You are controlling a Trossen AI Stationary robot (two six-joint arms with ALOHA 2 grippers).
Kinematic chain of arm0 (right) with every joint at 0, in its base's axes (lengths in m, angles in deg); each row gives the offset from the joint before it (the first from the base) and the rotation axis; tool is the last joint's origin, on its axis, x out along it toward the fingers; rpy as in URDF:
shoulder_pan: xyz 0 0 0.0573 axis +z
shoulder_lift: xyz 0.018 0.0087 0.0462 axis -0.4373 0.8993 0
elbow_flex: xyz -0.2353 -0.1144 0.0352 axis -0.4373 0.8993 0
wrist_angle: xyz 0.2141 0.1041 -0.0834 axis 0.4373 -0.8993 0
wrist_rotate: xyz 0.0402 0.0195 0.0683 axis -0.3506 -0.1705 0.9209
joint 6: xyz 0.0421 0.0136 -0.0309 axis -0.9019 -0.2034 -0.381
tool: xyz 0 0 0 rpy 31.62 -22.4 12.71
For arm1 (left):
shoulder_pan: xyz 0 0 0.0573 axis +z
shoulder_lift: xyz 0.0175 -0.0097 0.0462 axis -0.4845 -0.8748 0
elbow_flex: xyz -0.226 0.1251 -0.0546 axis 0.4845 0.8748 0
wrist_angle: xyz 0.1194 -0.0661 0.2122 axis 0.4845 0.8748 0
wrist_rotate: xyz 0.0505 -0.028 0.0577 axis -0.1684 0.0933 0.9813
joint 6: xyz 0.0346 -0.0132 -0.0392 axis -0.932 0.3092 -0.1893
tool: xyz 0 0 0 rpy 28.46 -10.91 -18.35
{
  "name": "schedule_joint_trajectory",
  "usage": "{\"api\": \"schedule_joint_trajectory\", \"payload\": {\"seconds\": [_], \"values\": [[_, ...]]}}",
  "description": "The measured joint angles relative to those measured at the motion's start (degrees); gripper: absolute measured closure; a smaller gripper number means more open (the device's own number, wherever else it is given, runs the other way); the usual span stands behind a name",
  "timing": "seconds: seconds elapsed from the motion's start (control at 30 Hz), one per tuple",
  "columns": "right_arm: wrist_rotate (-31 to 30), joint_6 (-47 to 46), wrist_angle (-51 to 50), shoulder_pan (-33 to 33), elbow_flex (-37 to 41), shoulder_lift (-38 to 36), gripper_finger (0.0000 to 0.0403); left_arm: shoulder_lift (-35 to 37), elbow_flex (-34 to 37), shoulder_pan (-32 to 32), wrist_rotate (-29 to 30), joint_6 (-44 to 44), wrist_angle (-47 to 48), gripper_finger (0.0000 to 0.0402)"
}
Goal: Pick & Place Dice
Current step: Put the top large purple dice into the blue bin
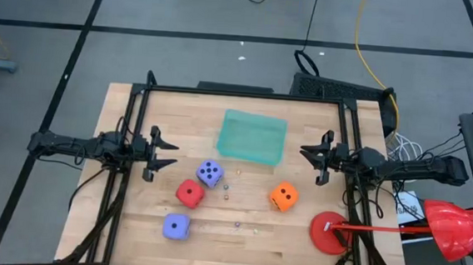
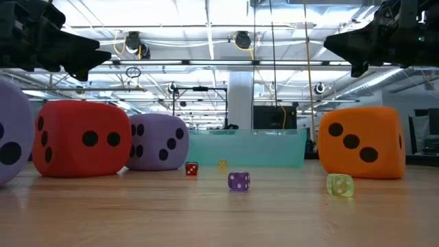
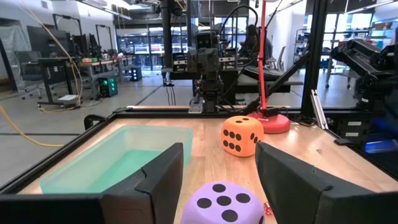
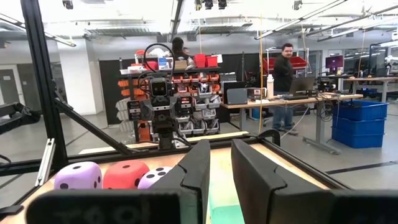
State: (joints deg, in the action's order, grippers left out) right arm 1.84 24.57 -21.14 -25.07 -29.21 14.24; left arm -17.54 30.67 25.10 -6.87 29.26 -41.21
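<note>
Four soft dice rest on the wooden table: a purple-blue one (image 1: 209,174), a red one (image 1: 189,193), a second purple-blue one (image 1: 176,226) nearer the front, and an orange one (image 1: 283,197). My left gripper (image 1: 175,155) hovers level at the table's left, open, fingers wide apart and pointing toward the purple-blue die (image 3: 224,202) ahead of it. My right gripper (image 1: 305,156) hovers at the table's right, open by a narrow gap (image 4: 221,146), and faces the dice (image 4: 125,174) across the table. Neither gripper touches anything.
A shallow translucent green tray (image 1: 253,137) lies at the table's far middle. A red round disc (image 1: 328,232) with a red stick sits at the near right. Several tiny dice (image 2: 239,180) are scattered between the big ones. Black frame rails border the table.
</note>
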Motion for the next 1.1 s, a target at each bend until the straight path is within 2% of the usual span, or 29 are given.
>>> {"api": "schedule_joint_trajectory", "payload": {"seconds": [1.1], "values": [[0.0,0.0,-0.4,0.0,0.0,0.0,0.0344,0.0,0.0,0.0,1.0,0.0,-1.2,0.019]]}}
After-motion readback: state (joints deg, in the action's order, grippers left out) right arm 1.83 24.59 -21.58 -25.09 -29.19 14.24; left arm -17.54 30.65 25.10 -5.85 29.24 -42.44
